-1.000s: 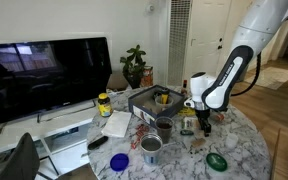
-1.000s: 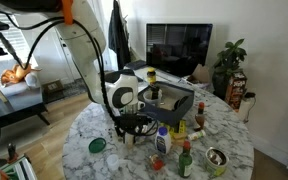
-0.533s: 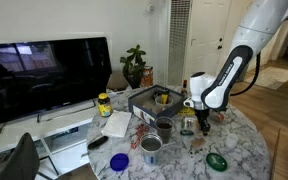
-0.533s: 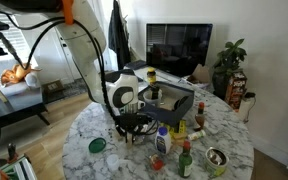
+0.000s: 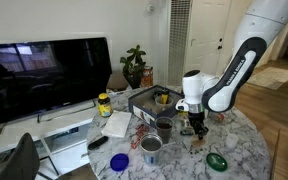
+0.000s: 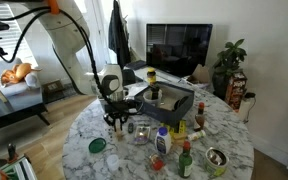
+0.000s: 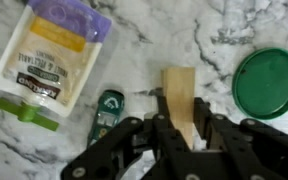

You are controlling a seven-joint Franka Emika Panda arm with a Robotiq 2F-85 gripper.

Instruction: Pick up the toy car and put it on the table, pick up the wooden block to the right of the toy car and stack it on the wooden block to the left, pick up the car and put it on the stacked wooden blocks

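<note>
In the wrist view my gripper (image 7: 181, 128) is shut on a tan wooden block (image 7: 180, 92), which stands lengthwise between the fingers above the marble table (image 7: 234, 30). The tiny dark toy car (image 7: 108, 108) lies on the table just left of the block, clear of the fingers. A second wooden block does not show in the wrist view. In both exterior views the gripper (image 5: 197, 127) (image 6: 117, 118) hangs low over the table near its middle. The block and car can be made out there.
A green round lid (image 7: 268, 82) lies right of the block and shows in both exterior views (image 5: 216, 160) (image 6: 97, 145). A purple-and-yellow pouch (image 7: 52, 55) lies left of the car. Cups, bottles and a dark tray (image 5: 149, 99) crowd the table.
The arm has shifted sideways and risen slightly over the table, and the gripper has closed on the block. Nothing else on the table has moved.
</note>
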